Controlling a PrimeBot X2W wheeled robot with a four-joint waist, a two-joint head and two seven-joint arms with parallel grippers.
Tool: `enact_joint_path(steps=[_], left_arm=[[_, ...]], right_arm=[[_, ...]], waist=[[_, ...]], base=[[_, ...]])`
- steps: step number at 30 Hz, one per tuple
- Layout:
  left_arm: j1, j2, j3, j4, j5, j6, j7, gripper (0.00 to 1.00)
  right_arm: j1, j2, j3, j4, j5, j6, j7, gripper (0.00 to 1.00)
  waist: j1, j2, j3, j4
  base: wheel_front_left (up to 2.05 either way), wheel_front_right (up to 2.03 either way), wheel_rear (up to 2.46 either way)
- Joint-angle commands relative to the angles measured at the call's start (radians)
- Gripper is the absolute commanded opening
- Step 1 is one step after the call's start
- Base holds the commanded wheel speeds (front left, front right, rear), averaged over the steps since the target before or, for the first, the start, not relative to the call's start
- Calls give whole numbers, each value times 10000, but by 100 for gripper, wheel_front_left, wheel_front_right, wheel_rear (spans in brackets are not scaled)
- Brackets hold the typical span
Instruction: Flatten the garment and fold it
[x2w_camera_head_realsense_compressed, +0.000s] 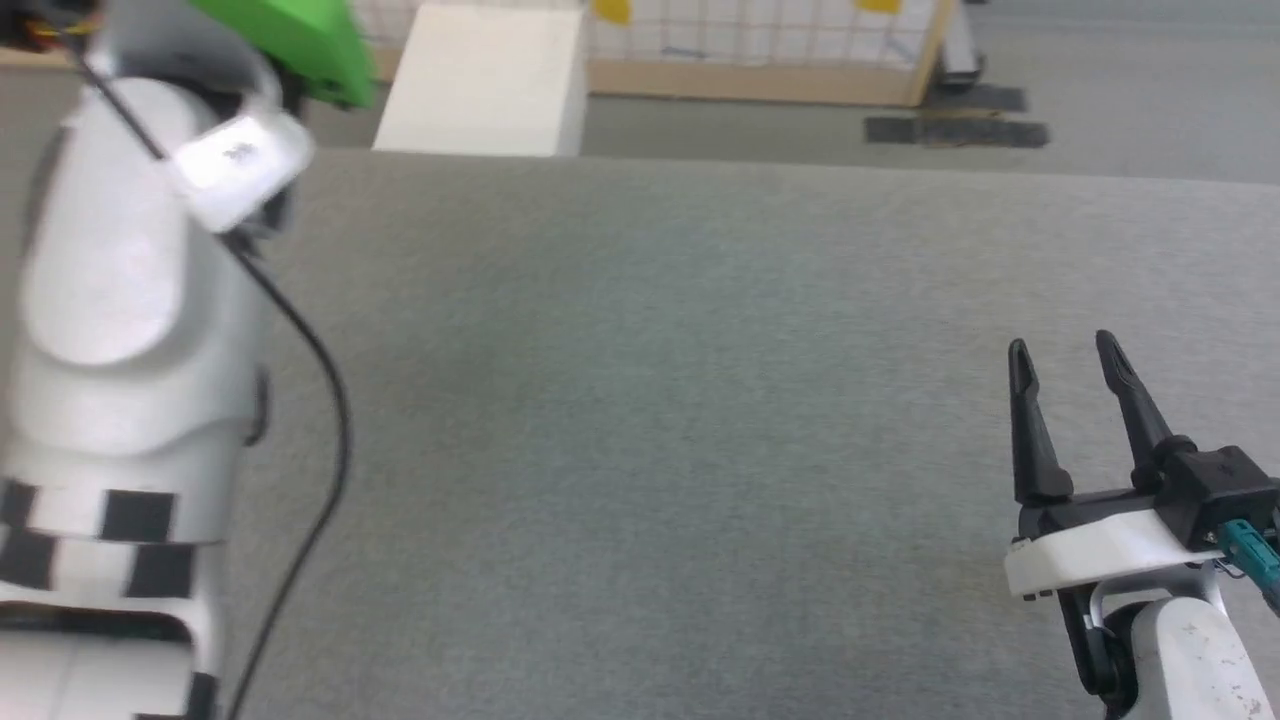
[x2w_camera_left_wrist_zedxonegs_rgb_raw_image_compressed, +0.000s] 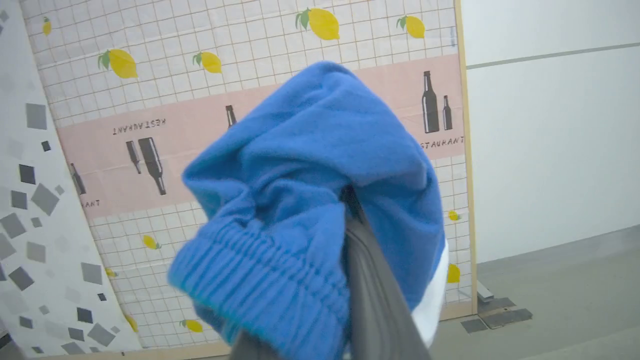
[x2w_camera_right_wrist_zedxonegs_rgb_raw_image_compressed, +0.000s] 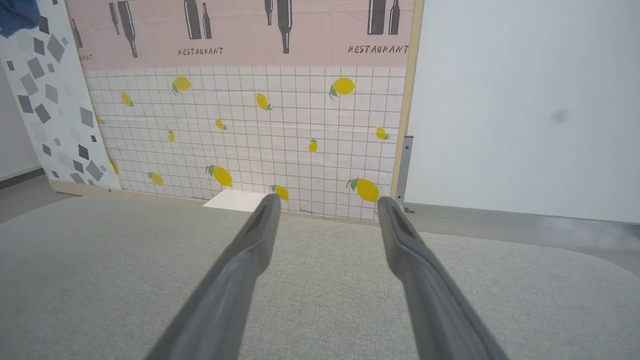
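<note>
The garment (x2w_camera_left_wrist_zedxonegs_rgb_raw_image_compressed: 310, 165) is a bunched wad of bright blue soft fabric with a ribbed waistband and a white edge. In the left wrist view it hangs in the air in front of the wall panels. My left gripper (x2w_camera_left_wrist_zedxonegs_rgb_raw_image_compressed: 348, 197) is shut on the garment, and the fabric wraps over its fingers (x2w_camera_left_wrist_zedxonegs_rgb_raw_image_compressed: 372, 290) and hides the tips. A corner of the blue garment (x2w_camera_right_wrist_zedxonegs_rgb_raw_image_compressed: 17, 15) shows at the top left of the right wrist view. My right gripper (x2w_camera_head_realsense_compressed: 1062, 348) (x2w_camera_right_wrist_zedxonegs_rgb_raw_image_compressed: 327, 202) stands open and holds nothing, well above the grey table (x2w_camera_head_realsense_compressed: 650, 400) at the lower right.
My pale left forearm (x2w_camera_head_realsense_compressed: 120, 300) with its black cable rises along the left of the head view. Beyond the table's far edge stand a white board (x2w_camera_head_realsense_compressed: 485, 80) and a lemon-patterned wall panel (x2w_camera_right_wrist_zedxonegs_rgb_raw_image_compressed: 250, 130).
</note>
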Motion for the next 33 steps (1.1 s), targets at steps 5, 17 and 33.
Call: enact_joint_path(steps=[5, 17, 33], left_arm=[[390, -1013, -632, 60, -665, -440, 542, 0], [2228, -2262, -2819, 1270, -2299, -905, 2804, 0], [3925, -2391, -4656, 4240, -3349, -801, 6538, 0]], right_arm=[[274, -10, -52, -50, -4, -15, -48, 100], [261, -10, -1, -120, 67, -15, -49, 100], [359, -10, 125, -89, 84, -15, -49, 100]], waist=[[1, 0, -632, -1518], [1, 0, -241, -3004], [1, 0, -181, -3386]], base=[[0, 0, 0], [0, 0, 0], [0, 0, 0]])
